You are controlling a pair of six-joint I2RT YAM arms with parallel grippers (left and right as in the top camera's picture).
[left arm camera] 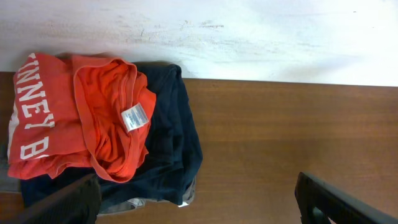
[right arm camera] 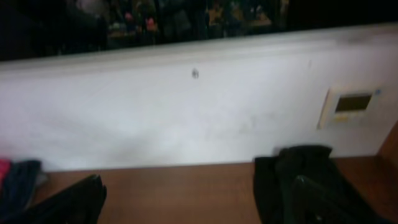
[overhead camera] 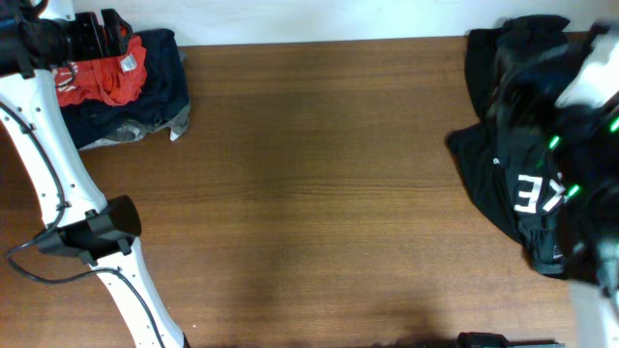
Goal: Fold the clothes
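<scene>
Left fingers (left arm camera: 336, 199) released, empty, near red-orange T-shirt (left arm camera: 106, 112) atop navy pile (left arm camera: 174, 143); lettering (left arm camera: 31, 118) readable only from left wrist; right fingers (right arm camera: 68, 202) released too.

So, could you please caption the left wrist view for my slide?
Open left fingers hover over a crumpled red-orange T-shirt atop a dark navy pile.
</scene>
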